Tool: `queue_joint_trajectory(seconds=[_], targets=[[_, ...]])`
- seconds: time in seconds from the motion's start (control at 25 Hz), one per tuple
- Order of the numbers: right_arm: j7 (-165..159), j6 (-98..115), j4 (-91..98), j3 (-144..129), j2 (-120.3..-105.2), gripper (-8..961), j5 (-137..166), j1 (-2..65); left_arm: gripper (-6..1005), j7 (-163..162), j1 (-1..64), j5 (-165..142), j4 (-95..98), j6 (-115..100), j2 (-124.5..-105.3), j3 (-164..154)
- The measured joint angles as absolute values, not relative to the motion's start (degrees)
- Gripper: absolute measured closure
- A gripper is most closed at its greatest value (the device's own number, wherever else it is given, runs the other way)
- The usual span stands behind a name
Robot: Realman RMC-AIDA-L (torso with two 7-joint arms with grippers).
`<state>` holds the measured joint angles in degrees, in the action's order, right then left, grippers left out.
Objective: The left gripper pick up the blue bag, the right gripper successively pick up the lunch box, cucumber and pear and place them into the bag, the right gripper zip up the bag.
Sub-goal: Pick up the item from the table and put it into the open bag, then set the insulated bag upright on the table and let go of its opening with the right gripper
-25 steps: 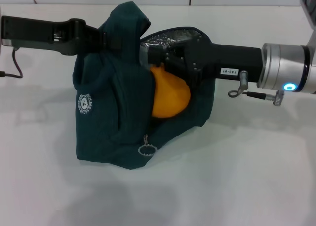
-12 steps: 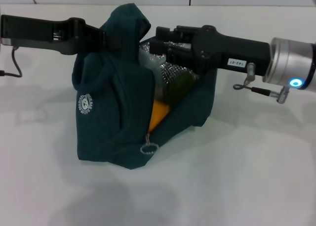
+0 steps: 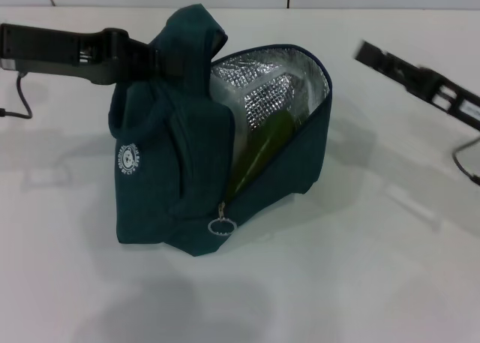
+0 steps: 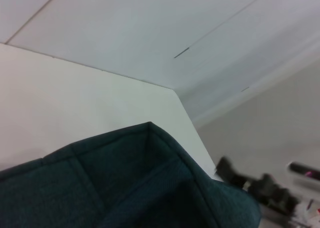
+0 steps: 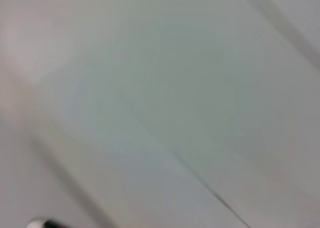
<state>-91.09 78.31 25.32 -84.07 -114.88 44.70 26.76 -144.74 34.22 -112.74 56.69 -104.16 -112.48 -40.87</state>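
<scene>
The blue bag (image 3: 165, 178) stands on the white table with its mouth open and the silver lining showing. My left gripper (image 3: 147, 58) comes in from the left and is shut on the bag's top fabric, holding it up. Inside, the cucumber (image 3: 262, 149) leans against the lining, with the clear lunch box (image 3: 229, 95) behind it. The pear is hidden. My right gripper (image 3: 365, 52) is blurred at the upper right, well clear of the bag. In the left wrist view the bag (image 4: 125, 188) fills the lower part, with the right gripper (image 4: 255, 185) far off.
The ring zipper pull (image 3: 222, 227) hangs at the bag's front lower corner. A dark cable (image 3: 19, 95) trails at the far left. The bare white table (image 3: 360, 268) spreads out in front and to the right. The right wrist view is only a blurred pale surface.
The right gripper held the pear in the bag's mouth, let it go inside, and has pulled away to the upper right. The pear has dropped out of sight.
</scene>
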Motion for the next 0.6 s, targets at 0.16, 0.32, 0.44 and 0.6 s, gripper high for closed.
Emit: queue_joint_trajectory(seconds=[0.16,0.32,0.44,0.6], targets=[[-99.5,78.8,20.0,-84.0,-114.83,308,45.1,25.3,959,-144.7,34.4,-112.7,56.7,-104.2,-112.51,-40.9],[-104.8,78.7,14.8,-85.1,-115.22,256,46.0,27.7,960,-144.6,35.0,-112.7,56.7,-104.1,-112.7,-41.0],[-107.1,78.8,13.9,-86.6,-115.53,215,46.4,30.3,960,-144.5,35.2,-112.7,56.7,-104.1,-112.82,-41.1],[-108.4,78.5,14.0,-88.3,-115.87,159,46.5,33.3,960,-144.5,35.5,-112.7,56.7,-104.1,-112.87,-41.2]])
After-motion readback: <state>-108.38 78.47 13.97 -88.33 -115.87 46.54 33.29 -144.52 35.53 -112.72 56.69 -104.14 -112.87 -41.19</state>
